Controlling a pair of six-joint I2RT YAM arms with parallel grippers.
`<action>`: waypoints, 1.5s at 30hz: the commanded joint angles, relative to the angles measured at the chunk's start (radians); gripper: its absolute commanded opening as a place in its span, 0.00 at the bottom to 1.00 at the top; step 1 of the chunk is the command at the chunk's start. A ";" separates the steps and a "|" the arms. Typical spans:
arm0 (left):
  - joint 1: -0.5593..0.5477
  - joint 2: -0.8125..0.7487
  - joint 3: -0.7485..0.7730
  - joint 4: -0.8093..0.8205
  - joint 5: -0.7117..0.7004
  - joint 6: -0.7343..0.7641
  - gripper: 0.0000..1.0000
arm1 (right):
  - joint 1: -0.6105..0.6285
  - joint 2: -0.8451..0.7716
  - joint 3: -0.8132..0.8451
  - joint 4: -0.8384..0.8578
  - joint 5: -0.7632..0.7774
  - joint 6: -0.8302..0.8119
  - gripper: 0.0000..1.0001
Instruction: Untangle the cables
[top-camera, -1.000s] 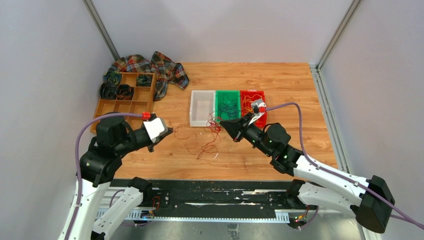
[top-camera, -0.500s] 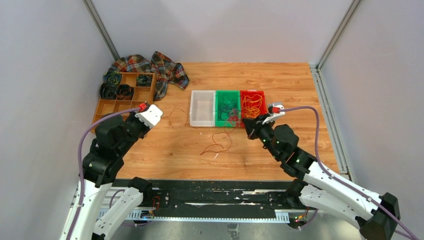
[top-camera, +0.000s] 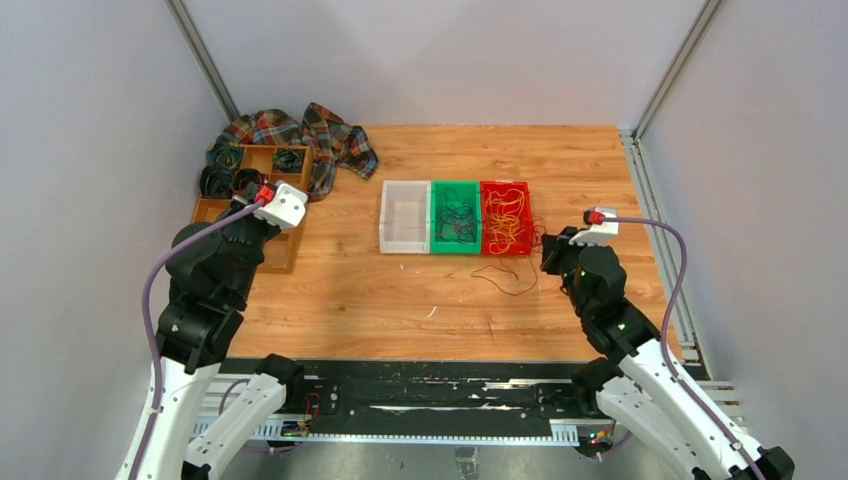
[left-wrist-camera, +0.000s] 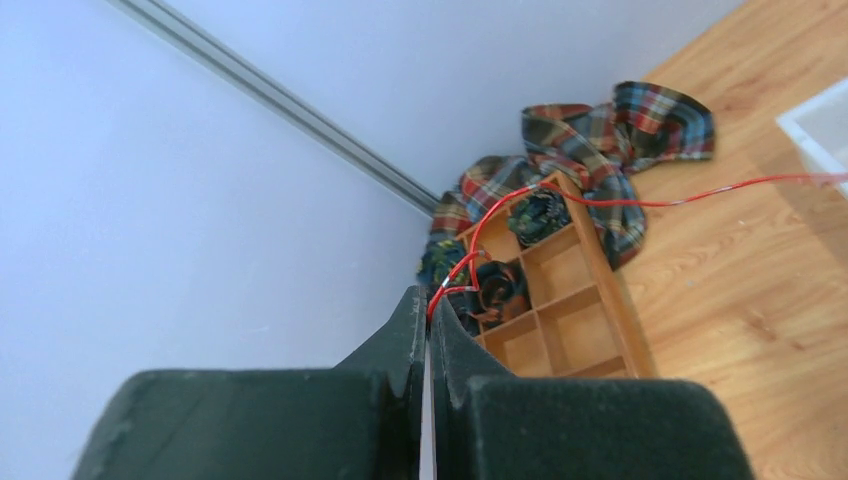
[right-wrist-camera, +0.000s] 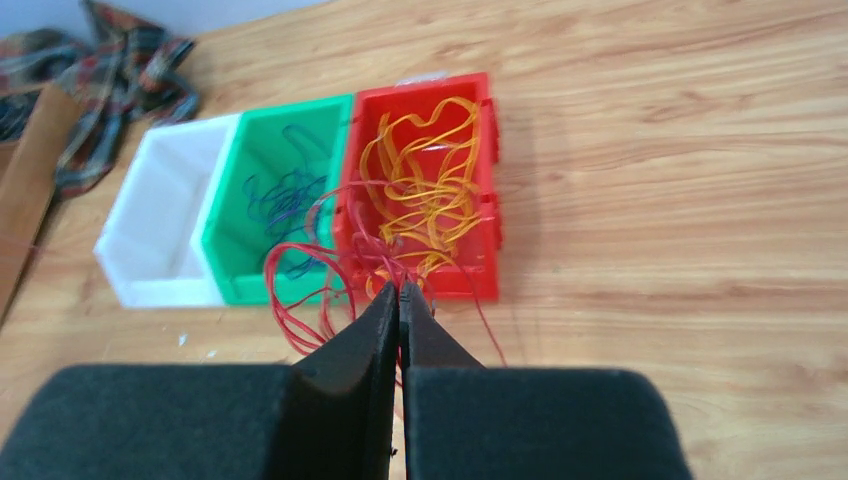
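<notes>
Frame edge cuts white bin (left-wrist-camera: 815, 120); plaid cloth (right-wrist-camera: 130, 50) blurred, cropped; red cable (left-wrist-camera: 650, 204) far end indistinct.

Right gripper (right-wrist-camera: 399, 292): jaws pressed flat together, tips aimed at the bins.
Red strands (right-wrist-camera: 372, 262): a tangled bunch meets the tips; its loops spread left of them and a few trail off right.
Red bin (right-wrist-camera: 465, 282): just beyond the tips, with yellow-orange strands (right-wrist-camera: 425, 190) piled inside.
Green bin (right-wrist-camera: 245, 288): beyond and left, against the red bin, holding dark blue strands (right-wrist-camera: 285, 195).
White bin (right-wrist-camera: 150, 285): further left, against the green bin.
Plaid cloth (right-wrist-camera: 130, 55): far beyond, to the left.
Wooden table (right-wrist-camera: 680, 200): beneath everything.
</notes>
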 joint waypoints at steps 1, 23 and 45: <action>-0.002 0.012 0.041 -0.126 0.076 0.003 0.01 | -0.019 -0.010 -0.035 0.132 -0.321 0.003 0.01; -0.001 0.077 -0.071 -0.268 0.343 -0.118 0.24 | 0.132 0.240 0.080 0.128 -0.535 -0.012 0.01; 0.605 0.685 -0.102 -0.066 0.315 -0.027 0.51 | 0.241 0.282 -0.028 0.230 -0.473 0.015 0.01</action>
